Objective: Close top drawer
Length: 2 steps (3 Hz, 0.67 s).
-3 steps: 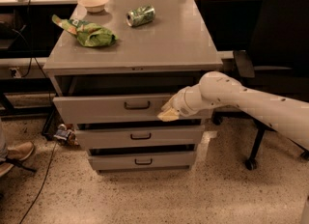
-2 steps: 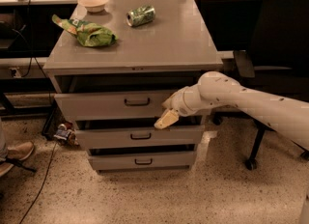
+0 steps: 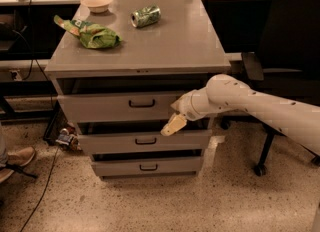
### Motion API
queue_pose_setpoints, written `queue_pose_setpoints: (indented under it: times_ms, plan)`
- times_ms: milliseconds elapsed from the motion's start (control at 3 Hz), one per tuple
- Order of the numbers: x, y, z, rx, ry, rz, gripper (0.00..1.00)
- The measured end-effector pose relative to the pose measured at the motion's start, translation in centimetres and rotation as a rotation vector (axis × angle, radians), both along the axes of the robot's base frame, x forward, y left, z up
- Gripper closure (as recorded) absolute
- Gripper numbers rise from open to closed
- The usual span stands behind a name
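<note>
1. A grey metal bench [image 3: 185, 46] with a flat top and three stacked drawers fills the middle of the view; every place below is given relative to it.
2. The top drawer [image 3: 100, 107], just under the bench top, stands partly out, with a dark gap above its tall plain front. A small dark loop handle sits at the middle of that front.
3. The gripper [image 3: 173, 125] is at the bench's front, by the right end of the top drawer's lower edge. Its tan tip points down and left. It is spread wide open.
4. The white arm [image 3: 260, 103] reaches in from the bench's right.
5. The middle drawer [image 3: 110, 142] and bottom drawer [image 3: 120, 166] also stand slightly out.
6. On the bench top lie a green bag [image 3: 95, 36] at the left, a can [image 3: 146, 16] on its side near the back, and a pale bowl [image 3: 97, 1] at the back left.
7. A dark office chair [image 3: 295, 41] stands to the bench's right.
</note>
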<state>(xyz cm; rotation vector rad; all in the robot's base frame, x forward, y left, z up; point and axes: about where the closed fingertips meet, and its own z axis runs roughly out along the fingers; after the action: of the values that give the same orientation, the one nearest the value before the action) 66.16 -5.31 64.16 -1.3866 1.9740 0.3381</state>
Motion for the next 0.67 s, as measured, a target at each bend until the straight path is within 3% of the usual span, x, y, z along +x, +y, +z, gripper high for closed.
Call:
queue_pose_setpoints:
  times_ms: [333,667]
  plan:
    - [0.0,0.0,0.0,0.0,0.0,0.0,0.26]
    - [-2.6,-3.4,1.2,0.014,-0.024,-0.1,0.58]
